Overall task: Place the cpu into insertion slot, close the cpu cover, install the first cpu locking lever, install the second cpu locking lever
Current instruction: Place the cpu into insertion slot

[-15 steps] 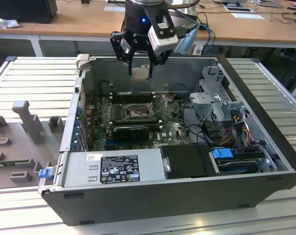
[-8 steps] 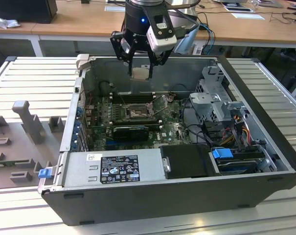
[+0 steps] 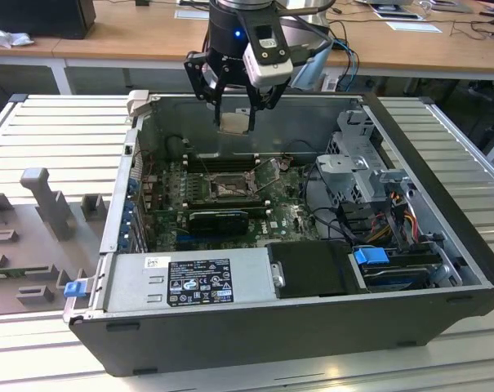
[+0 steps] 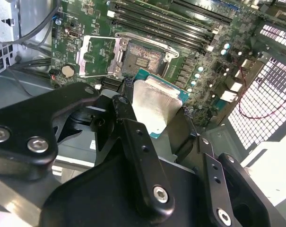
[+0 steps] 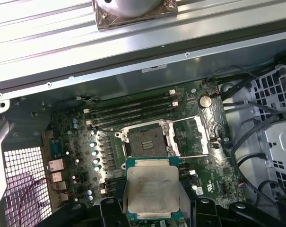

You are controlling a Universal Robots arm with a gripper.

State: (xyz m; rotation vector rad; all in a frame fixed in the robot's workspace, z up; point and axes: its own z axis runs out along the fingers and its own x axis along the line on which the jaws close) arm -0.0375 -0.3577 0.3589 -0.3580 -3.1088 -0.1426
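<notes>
My jaws are clenched on the cpu [image 5: 152, 189], holding it in the air over the open computer case [image 3: 312, 335]. Under it I see the insertion slot [image 5: 146, 138] lying bare on the green motherboard [image 3: 291, 214], its cpu cover [image 5: 195, 137] swung open just beside it.

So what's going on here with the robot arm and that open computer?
The arm's gripper is shut on the cpu, holding it in the air above the motherboard inside the open computer case. The insertion slot below is empty and its cpu cover is flipped open beside it, so the chip is not yet seated.
</notes>
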